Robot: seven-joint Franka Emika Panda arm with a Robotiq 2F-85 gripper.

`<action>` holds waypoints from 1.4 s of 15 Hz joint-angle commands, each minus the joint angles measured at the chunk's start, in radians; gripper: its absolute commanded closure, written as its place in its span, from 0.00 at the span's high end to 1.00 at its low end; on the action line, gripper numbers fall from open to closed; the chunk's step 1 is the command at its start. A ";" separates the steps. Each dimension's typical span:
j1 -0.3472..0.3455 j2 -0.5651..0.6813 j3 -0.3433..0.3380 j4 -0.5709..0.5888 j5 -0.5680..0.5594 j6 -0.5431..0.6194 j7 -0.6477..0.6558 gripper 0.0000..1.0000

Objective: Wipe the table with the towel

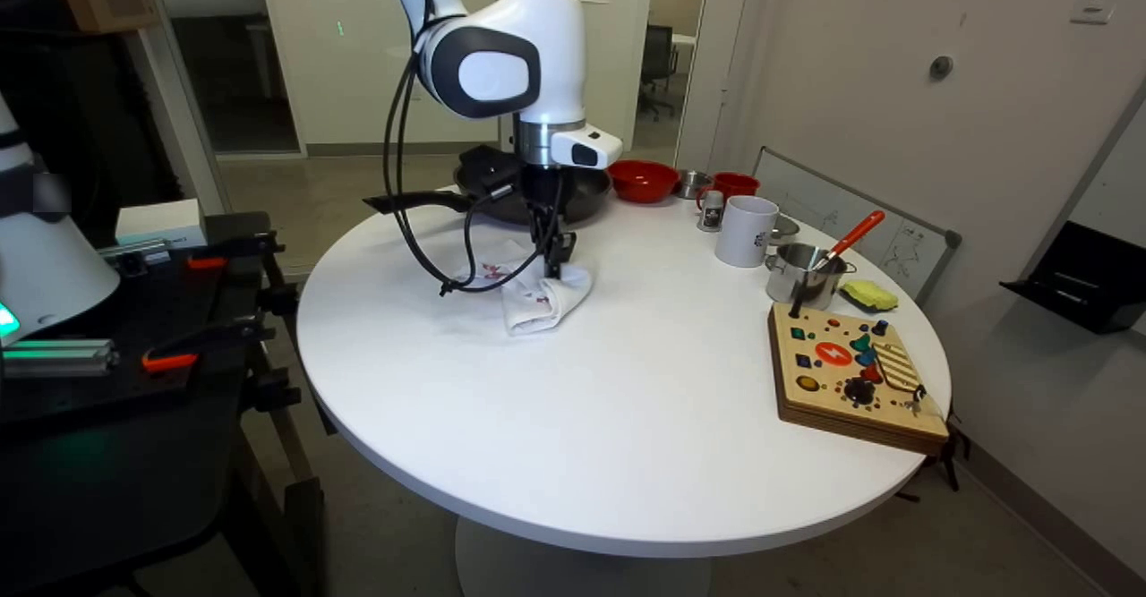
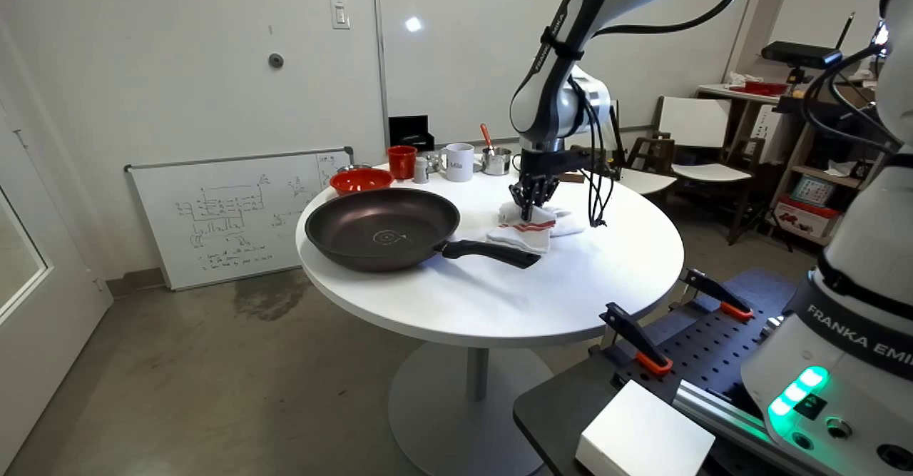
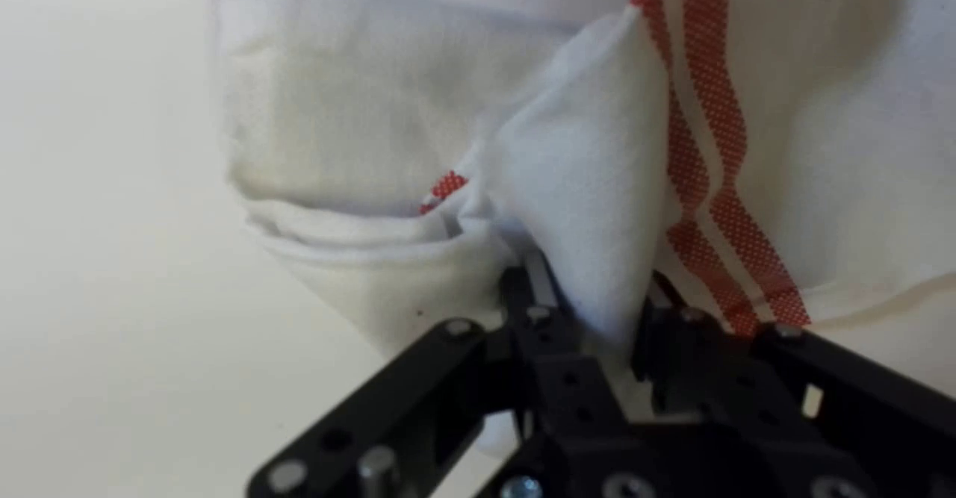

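Observation:
The white towel [image 1: 535, 309] with red stripes lies bunched on the round white table [image 1: 618, 436], and it also shows in an exterior view [image 2: 521, 239]. My gripper [image 1: 555, 268] points down at the towel, and in an exterior view the gripper [image 2: 528, 212] is low over the tabletop. In the wrist view a raised fold of the towel [image 3: 590, 162] stands between the two black fingers of the gripper [image 3: 594, 285], pinched between them. The rest of the towel spreads on the table around the fingers. The cloth hides the fingertips' ends.
A dark frying pan [image 2: 385, 230] is close to the towel, its handle pointing toward it. A red bowl [image 1: 643, 182], white mug [image 1: 747, 232], metal pot [image 1: 797, 277], yellow sponge [image 1: 868, 294] and wooden switch board [image 1: 842, 382] stand along the table's edge.

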 commanded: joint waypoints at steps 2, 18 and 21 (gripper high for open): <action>-0.069 0.032 0.086 0.029 0.093 -0.057 -0.124 0.06; 0.098 0.169 -0.160 0.146 0.012 -0.177 0.150 0.07; 0.062 0.171 -0.183 0.151 0.035 -0.206 0.189 0.07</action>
